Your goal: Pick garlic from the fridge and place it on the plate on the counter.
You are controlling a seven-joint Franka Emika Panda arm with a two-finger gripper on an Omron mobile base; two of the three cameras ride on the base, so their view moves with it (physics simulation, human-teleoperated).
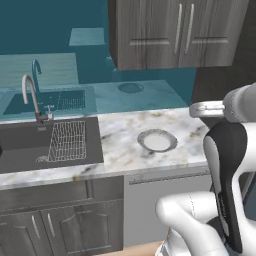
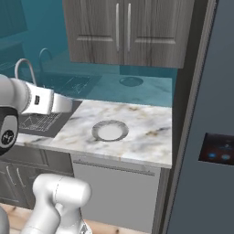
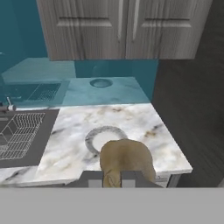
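Observation:
The garlic (image 3: 127, 161) is an olive-brown lump sitting large at the bottom of the hand view, with my gripper (image 3: 113, 178) shut on it. It hangs above the front of the marble counter (image 3: 70, 148), its bulk covering the near right part of the plate (image 3: 97, 139). The plate (image 1: 157, 140) is a small round dish with a white centre and grey rim, lying bare on the counter (image 1: 120, 127) right of the sink; the right base view shows the plate (image 2: 109, 130) too. The slate-blue fridge (image 2: 215, 114) stands at the right, its door shut.
A dark sink (image 1: 50, 142) with a wire rack and a curved faucet (image 1: 31, 95) lies left of the plate. Grey wall cabinets (image 1: 175, 30) hang above the counter. The teal wall behind mirrors the scene. Grey base cabinets (image 1: 60, 220) stand below.

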